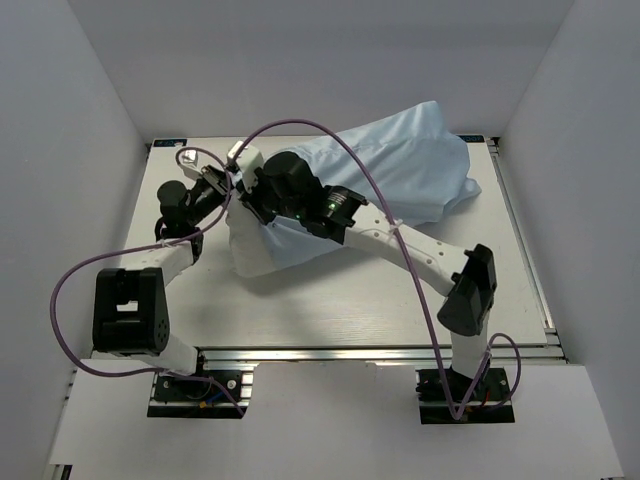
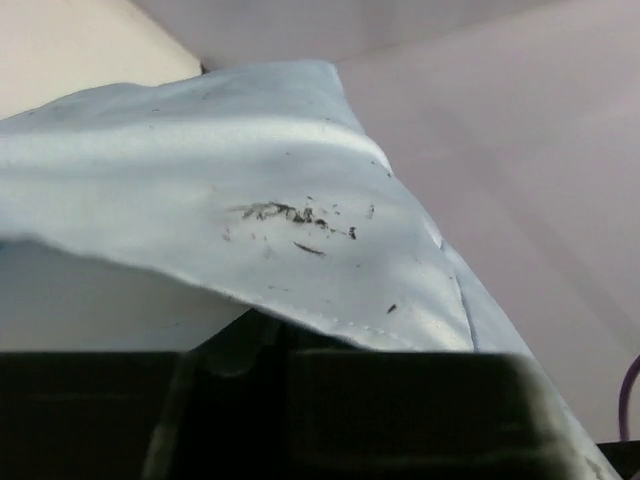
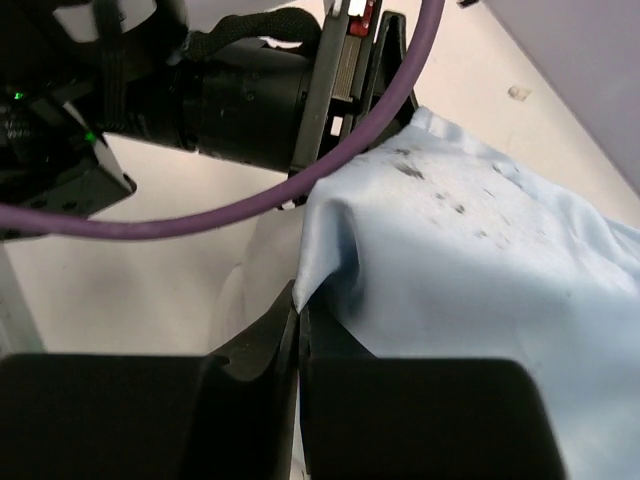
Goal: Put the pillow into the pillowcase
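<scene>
The light blue pillowcase point(image 1: 410, 165) lies at the back right of the table. Its open end faces left. The white pillow point(image 1: 250, 252) is partly inside, with its near left end sticking out. My left gripper point(image 1: 226, 180) is shut on the pillowcase's hem at the opening, seen close in the left wrist view point(image 2: 279, 330), with the pillow point(image 2: 90, 300) beneath the fabric point(image 2: 250, 170). My right gripper point(image 1: 262, 203) is shut on the same opening's edge point(image 3: 300, 308). The pillowcase point(image 3: 480, 280) spreads right of it and the pillow point(image 3: 255, 275) is left.
The white table point(image 1: 330, 300) lies between grey walls, with a metal rail along its front edge point(image 1: 380, 352). Purple cables point(image 1: 330, 140) arc over both arms. The left arm's wrist point(image 3: 250, 90) hangs close beside my right gripper.
</scene>
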